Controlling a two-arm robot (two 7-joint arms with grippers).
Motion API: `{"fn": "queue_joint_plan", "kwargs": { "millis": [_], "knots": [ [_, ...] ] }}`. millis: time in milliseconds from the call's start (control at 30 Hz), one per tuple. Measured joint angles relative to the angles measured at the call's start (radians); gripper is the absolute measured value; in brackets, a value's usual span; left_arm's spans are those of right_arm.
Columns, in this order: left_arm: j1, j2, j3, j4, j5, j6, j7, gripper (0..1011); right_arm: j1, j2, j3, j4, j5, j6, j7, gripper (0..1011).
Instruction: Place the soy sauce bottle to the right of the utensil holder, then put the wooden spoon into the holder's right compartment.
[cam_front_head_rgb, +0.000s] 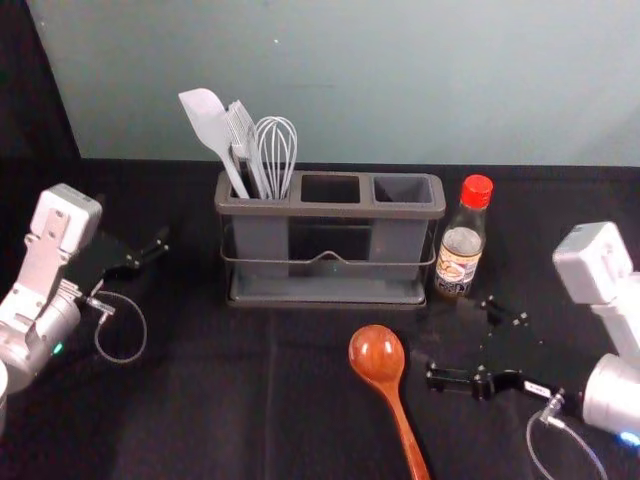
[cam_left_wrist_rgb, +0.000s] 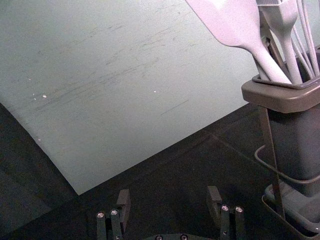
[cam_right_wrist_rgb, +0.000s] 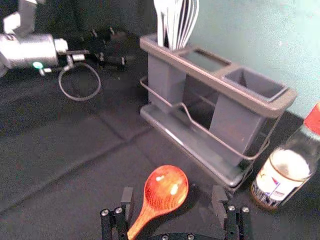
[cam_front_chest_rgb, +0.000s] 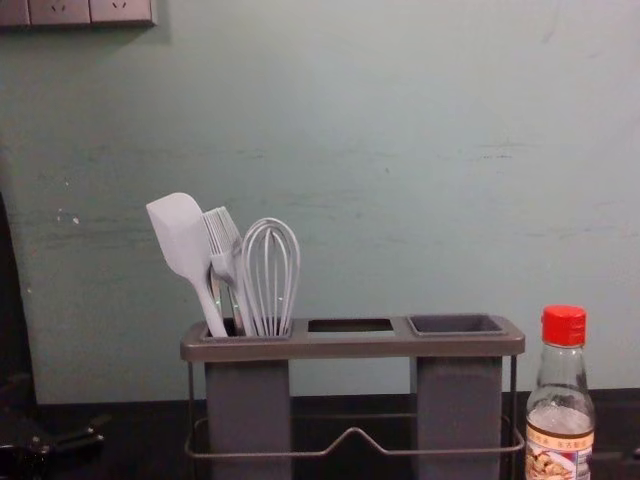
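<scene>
"Where are you holding your fingers?"

"I'm hovering my right gripper (cam_front_head_rgb: 458, 340) at the head view's lower right, fingers spread; my left gripper (cam_front_head_rgb: 135, 225) is hanging at the left, fingers also spread."

"And the things?"

"The wooden spoon (cam_front_head_rgb: 377, 352) is lying at lower centre; the soy sauce bottle (cam_front_head_rgb: 460, 252) is standing just right of the utensil holder (cam_front_head_rgb: 330, 211)."

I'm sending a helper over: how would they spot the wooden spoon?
Start at the grey utensil holder with three openings. On the black cloth in front of it lies a glossy, reddish-brown wooden spoon, its round bowl toward the holder. Unlike the pale spatula standing in the left opening, it lies outside.
</scene>
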Motion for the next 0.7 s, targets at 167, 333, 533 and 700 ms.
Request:
{"fn": "queue_joint_plan", "kwargs": {
  "millis": [167, 333, 533, 700],
  "knots": [
    [0.000, 0.000, 0.000, 0.000, 0.000, 0.000, 0.000, 1005, 0.033, -0.012, -0.033, -0.034, -0.013, 0.150, -0.054, 1002],
    [0.000, 0.000, 0.000, 0.000, 0.000, 0.000, 0.000, 1005, 0.064, -0.047, -0.054, -0.058, -0.014, 0.302, -0.100, 1002],
    [0.000, 0.000, 0.000, 0.000, 0.000, 0.000, 0.000, 1005, 0.121, -0.112, -0.111, -0.069, -0.054, 0.464, -0.162, 1002],
    [0.000, 0.000, 0.000, 0.000, 0.000, 0.000, 0.000, 1005, 0.165, -0.166, -0.159, -0.046, -0.095, 0.546, -0.197, 1002]
  ]
}}
